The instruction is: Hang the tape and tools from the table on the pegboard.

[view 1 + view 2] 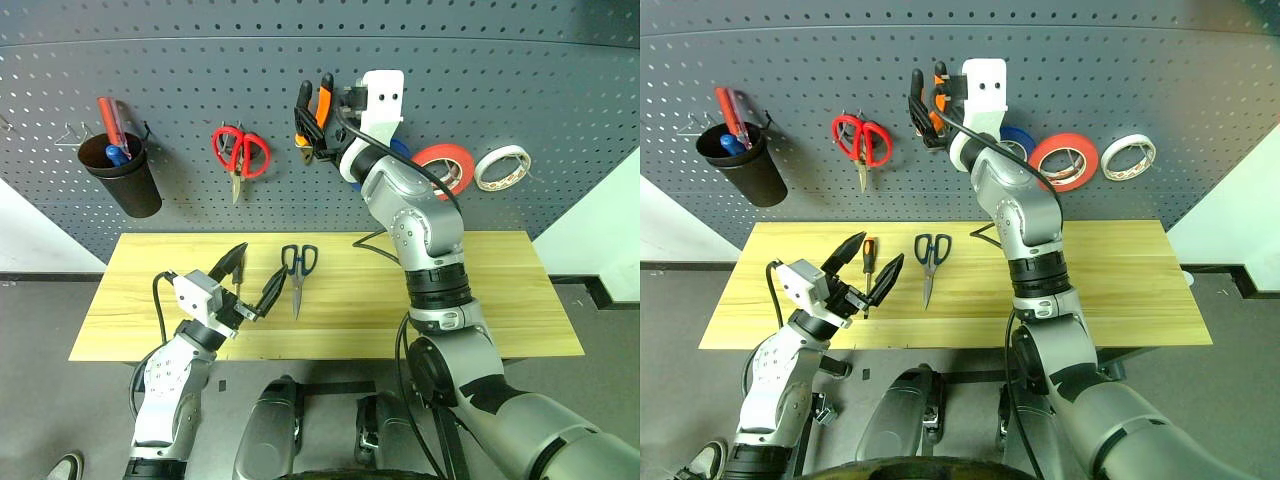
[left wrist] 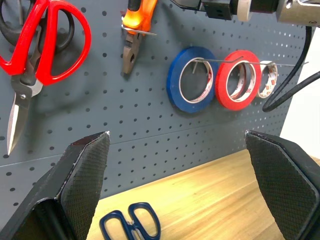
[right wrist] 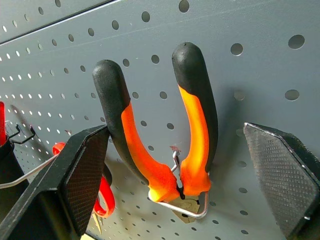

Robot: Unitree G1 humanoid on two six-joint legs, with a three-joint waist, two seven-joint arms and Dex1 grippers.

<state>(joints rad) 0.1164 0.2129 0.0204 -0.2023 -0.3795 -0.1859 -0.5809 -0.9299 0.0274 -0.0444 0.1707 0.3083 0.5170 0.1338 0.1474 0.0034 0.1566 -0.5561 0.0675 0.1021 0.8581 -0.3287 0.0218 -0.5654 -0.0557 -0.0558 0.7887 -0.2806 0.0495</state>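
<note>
The orange-and-black pliers (image 3: 197, 125) hang by their head from a metal hook on the dark grey pegboard (image 1: 560, 90). My right gripper (image 3: 175, 130) is up at the board, open, one finger on each side of the handles and touching neither. The red tape (image 1: 445, 151) hangs on a long hook to the right. On the wooden table (image 1: 480, 300) lie the blue-black-handled scissors (image 1: 295, 290) and, just left of them, the small screwdriver (image 1: 868, 262). My left gripper (image 1: 262, 258) hovers open and empty over the table's front left, beside the screwdriver.
A blue tape roll (image 2: 175, 82) hangs between the pliers and the red tape, and a thin white-inside roll (image 1: 481, 173) hangs farther right. Red-handled scissors (image 1: 236, 160) and a black cup (image 1: 125, 180) of pens hang at the left. A black cable trails behind my right arm.
</note>
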